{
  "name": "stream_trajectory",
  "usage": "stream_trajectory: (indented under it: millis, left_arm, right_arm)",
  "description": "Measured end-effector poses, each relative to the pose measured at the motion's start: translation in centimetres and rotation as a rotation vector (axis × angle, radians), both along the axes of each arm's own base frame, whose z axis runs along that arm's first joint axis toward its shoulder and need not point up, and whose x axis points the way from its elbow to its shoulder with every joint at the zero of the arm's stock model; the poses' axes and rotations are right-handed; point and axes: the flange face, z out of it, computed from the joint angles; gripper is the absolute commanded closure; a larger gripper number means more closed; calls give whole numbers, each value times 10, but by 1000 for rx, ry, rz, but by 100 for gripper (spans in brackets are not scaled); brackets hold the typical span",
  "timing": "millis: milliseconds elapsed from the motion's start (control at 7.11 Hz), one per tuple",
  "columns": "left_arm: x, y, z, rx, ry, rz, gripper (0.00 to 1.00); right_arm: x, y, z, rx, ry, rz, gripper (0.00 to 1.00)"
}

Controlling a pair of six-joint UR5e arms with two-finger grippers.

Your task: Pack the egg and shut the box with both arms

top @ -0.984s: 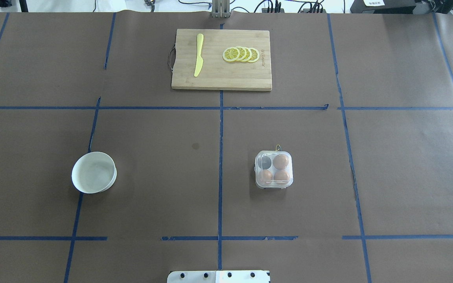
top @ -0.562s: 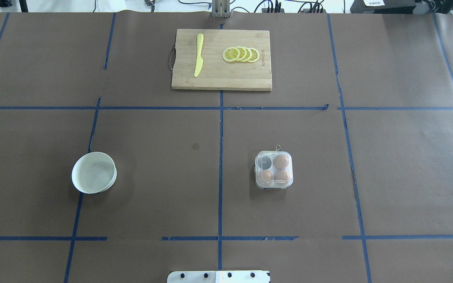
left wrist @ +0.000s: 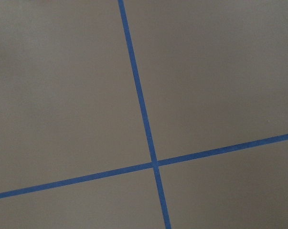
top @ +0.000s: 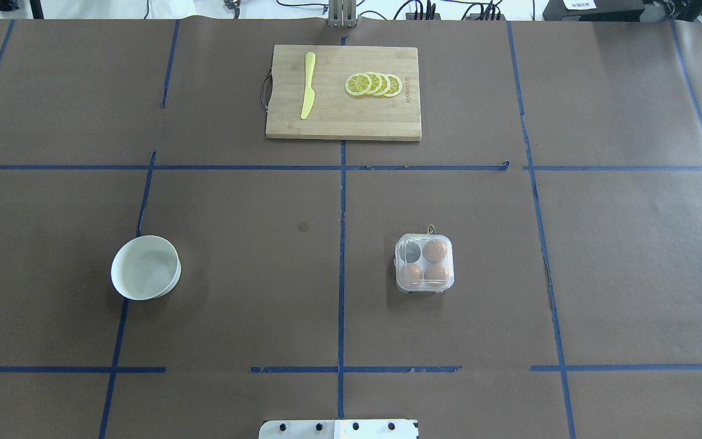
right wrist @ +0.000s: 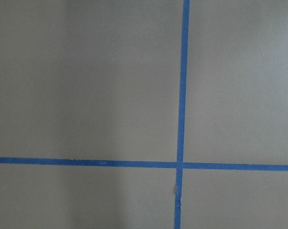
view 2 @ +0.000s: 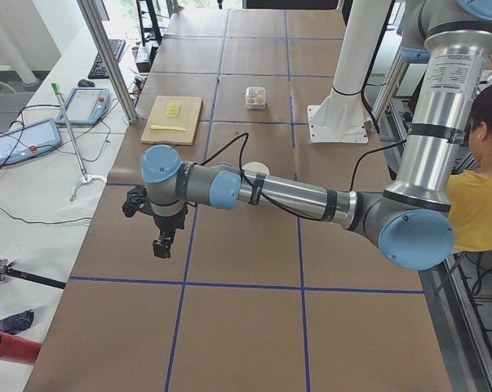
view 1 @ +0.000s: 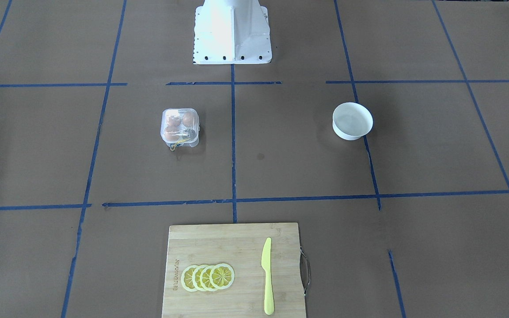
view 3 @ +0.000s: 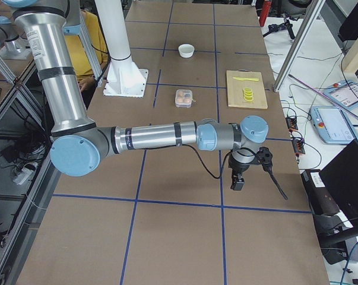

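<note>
the box (top: 424, 286) sits on the robot's right half of the bench (top: 235, 305), three eggs (top: 435, 250) in its cups, one cup (top: 410, 250) empty — so the right tool (view 3: 237, 183) is nearer than the left tool (view 2: 159, 243). both hang over the bench ends, well apart from it; open or closed, i cannot tell.

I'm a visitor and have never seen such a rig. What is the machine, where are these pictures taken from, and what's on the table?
It is a robot with two metal arms, each seen from a side camera: the left arm and the right arm. Their ends, the left gripper and right gripper, visibly hold nothing. Two pictures look down on the table, from behind the robot and facing it. The two plain brown pictures come from wrist cameras. There lie a clear box with three eggs, a white bowl, and a cutting board with a knife and lemon slices.
</note>
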Motion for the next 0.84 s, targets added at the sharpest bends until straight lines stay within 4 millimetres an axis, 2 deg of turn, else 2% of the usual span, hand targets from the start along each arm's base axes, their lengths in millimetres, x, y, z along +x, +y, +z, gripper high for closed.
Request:
stream_trajectory:
  millis: [562, 844]
  left_arm:
    - [-2, 4, -22, 43, 4, -3, 0]
    - [-3, 5, -36, 70, 5, -7, 0]
  right_arm:
    - [0, -1, -14, 20, -30, 4, 0]
    - [6, 13, -8, 16, -40, 8, 0]
